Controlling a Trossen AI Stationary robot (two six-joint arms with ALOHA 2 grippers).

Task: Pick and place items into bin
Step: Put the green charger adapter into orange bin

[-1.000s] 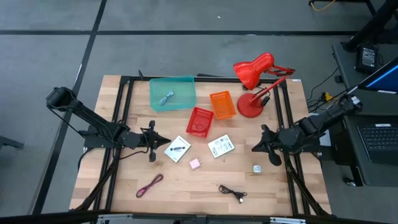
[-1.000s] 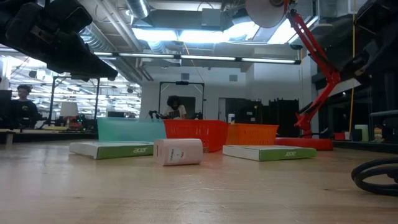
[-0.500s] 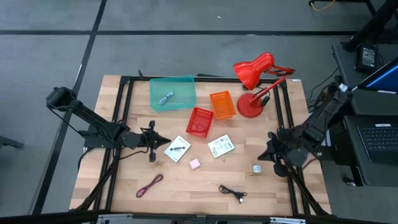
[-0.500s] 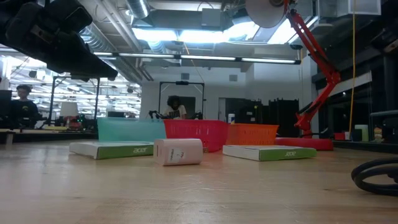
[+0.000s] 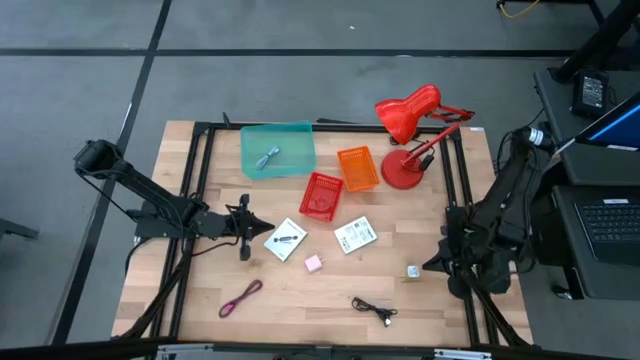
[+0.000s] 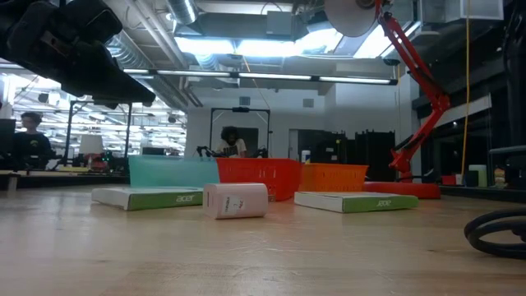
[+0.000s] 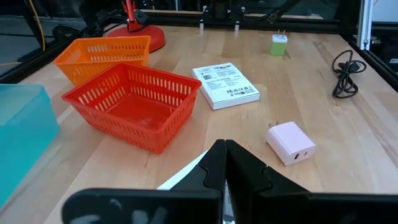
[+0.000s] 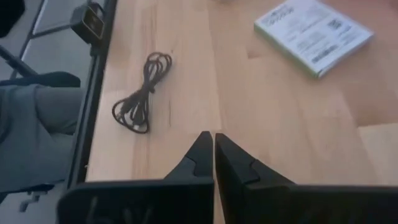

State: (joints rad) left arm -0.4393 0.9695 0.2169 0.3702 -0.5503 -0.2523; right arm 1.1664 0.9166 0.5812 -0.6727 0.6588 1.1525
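We see even, bright overhead light, soft short shadows on the surface; ceiling lights glare; the right wrist view looks slightly blurred.

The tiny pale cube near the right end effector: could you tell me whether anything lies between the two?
Nothing visible does: bare wood separates the shut right end effector from the tiny pale cube on the wooden table.

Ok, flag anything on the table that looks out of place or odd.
Nothing stands out. The packets, pink cube and cables lie loose on the table, undamaged; the bins and red lamp stand upright.
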